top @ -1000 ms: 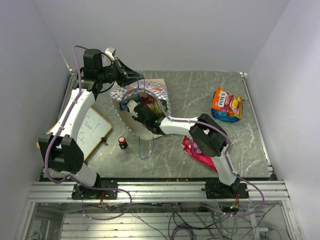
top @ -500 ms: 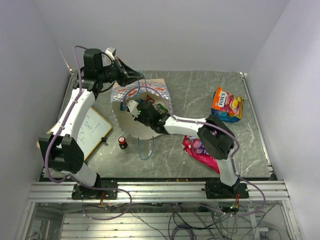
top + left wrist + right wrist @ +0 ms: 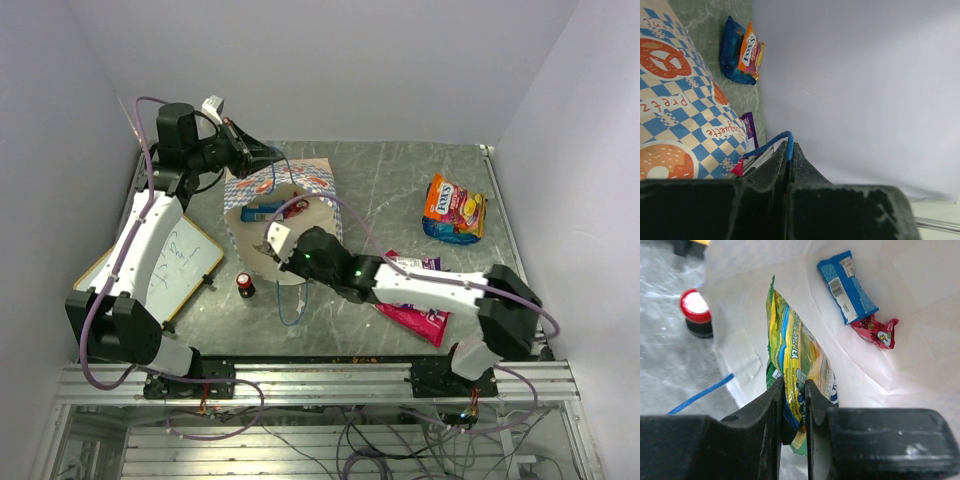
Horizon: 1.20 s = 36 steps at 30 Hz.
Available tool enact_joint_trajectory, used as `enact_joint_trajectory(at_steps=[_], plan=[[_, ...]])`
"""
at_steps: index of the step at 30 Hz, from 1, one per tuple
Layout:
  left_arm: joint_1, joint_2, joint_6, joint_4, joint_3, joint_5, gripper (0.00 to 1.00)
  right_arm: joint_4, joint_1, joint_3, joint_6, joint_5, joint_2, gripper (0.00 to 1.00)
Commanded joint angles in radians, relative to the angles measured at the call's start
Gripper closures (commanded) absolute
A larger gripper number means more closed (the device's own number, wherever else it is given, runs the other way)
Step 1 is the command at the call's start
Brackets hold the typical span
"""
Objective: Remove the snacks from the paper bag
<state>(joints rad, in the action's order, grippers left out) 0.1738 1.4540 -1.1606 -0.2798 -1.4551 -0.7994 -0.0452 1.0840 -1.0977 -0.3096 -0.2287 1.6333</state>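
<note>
The cream paper bag with blue checks lies on its side, its mouth facing the near left. At the far left my left gripper is shut on the bag's blue cord handle, which it holds up. My right gripper is at the bag's mouth, shut on a green-yellow snack packet. Inside the bag lie a blue packet and a small red one. An orange packet on a blue one lies at the far right of the table. A pink packet and a purple-white one lie under my right arm.
A small red-capped bottle stands just left of the bag's mouth, close to my right gripper. A whiteboard lies at the left edge. The bag's other blue cord trails on the table in front of the mouth.
My right gripper closed on the green-yellow packet and drew back from deep in the bag to its mouth. My left arm shifted slightly, still holding the handle.
</note>
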Motion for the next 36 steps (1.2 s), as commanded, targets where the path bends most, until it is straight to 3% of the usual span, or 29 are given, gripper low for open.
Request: enact_joint_trajectory(at_steps=[1,8,18,27,36], plan=[[-0.002,-0.031,-0.015,0.034,0.028,0.022,0.93,-0.032,0.014,0.051,0.08,0.036,-0.178,1.0],[-0.002,-0.059,0.03,-0.018,0.034,0.037,0.93,0.06,0.019,0.037,0.241,0.1,-0.386,1.0],[-0.002,-0.095,0.026,0.006,0.094,0.038,0.93,0.527,0.02,-0.171,0.498,0.042,-0.595,1.0],[-0.002,-0.145,0.011,0.032,0.152,0.05,0.93,0.821,0.02,-0.282,0.756,-0.302,-0.804,1.0],[-0.002,-0.19,0.013,0.015,0.173,0.06,0.93,1.256,0.02,-0.387,1.025,-0.719,-0.787,1.0]])
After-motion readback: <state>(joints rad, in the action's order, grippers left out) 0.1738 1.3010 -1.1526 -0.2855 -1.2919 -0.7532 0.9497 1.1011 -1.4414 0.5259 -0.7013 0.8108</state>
